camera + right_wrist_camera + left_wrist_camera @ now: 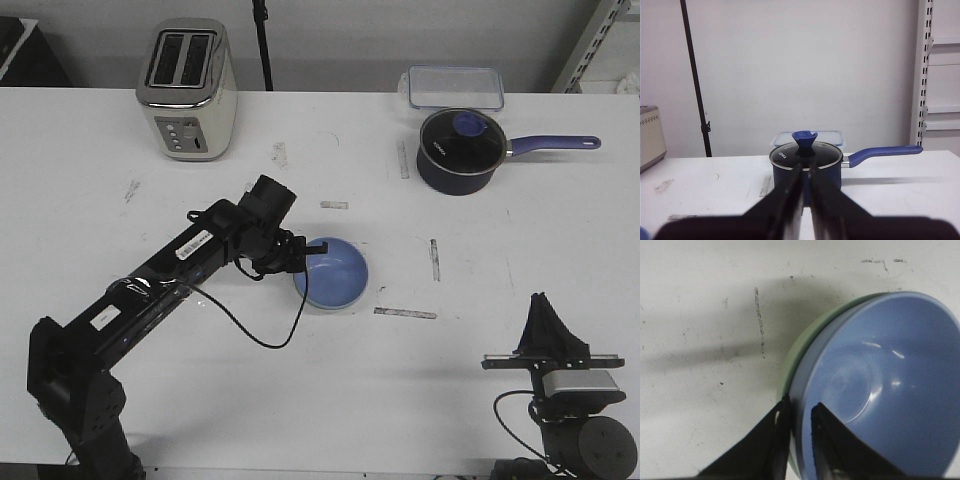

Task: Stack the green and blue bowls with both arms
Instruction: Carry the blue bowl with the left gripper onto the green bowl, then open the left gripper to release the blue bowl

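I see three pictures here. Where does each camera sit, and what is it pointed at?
Front view: high up, looking forward and down over the white table; both black arms show, the left arm reaching the blue bowl.
Left wrist view: on the left arm, looking down at the blue bowl nested in the green bowl; the left gripper straddles their rim.
Right wrist view: on the parked right arm, looking level at the saucepan; right gripper nearly closed.
Front and right wrist views share the saucepan and toaster.
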`<state>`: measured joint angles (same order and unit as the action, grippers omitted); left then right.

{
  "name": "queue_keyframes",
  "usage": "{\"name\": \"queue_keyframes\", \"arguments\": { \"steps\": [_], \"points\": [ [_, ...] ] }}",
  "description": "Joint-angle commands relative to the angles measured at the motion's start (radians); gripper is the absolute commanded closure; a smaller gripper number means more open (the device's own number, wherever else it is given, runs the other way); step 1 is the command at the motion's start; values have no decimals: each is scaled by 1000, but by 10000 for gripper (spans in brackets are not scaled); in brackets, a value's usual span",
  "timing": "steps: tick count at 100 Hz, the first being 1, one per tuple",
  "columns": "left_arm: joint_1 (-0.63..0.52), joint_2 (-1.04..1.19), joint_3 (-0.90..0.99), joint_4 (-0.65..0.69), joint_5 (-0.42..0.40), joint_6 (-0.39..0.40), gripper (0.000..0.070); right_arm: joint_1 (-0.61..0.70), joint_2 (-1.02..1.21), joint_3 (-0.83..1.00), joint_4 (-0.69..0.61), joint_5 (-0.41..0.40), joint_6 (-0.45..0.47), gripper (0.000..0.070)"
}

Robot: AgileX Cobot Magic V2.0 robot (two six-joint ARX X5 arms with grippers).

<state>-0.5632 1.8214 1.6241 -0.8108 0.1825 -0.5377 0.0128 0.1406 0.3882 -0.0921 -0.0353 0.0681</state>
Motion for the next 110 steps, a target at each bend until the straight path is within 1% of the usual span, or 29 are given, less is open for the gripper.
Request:
{"name": "queue_keyframes", "arguments": {
  "steps": [1,26,35,57,75,89,93,98,110],
  "points": [
    [-7,21,21,0,3,6,609,1,-3,4,10,0,10,688],
    [-5,-16,21,-41,6,8,609,1,-3,4,10,0,10,688],
    [-2,-37,21,-56,5,22,609,1,-3,4,10,0,10,688],
    [6,-109,21,-56,5,34,611,1,-3,4,10,0,10,688],
    [21,-175,14,-47,-5,76,617,1,-3,4,10,0,10,688],
    [43,-248,-29,19,-34,115,632,1,-3,4,10,0,10,688],
    [50,-275,-55,55,-43,130,641,1,-3,4,10,0,10,688],
    [59,-319,-101,113,-45,147,700,1,-3,4,10,0,10,688],
    [90,-435,-235,254,-45,165,700,1,-3,4,10,0,10,688]
  ]
}}
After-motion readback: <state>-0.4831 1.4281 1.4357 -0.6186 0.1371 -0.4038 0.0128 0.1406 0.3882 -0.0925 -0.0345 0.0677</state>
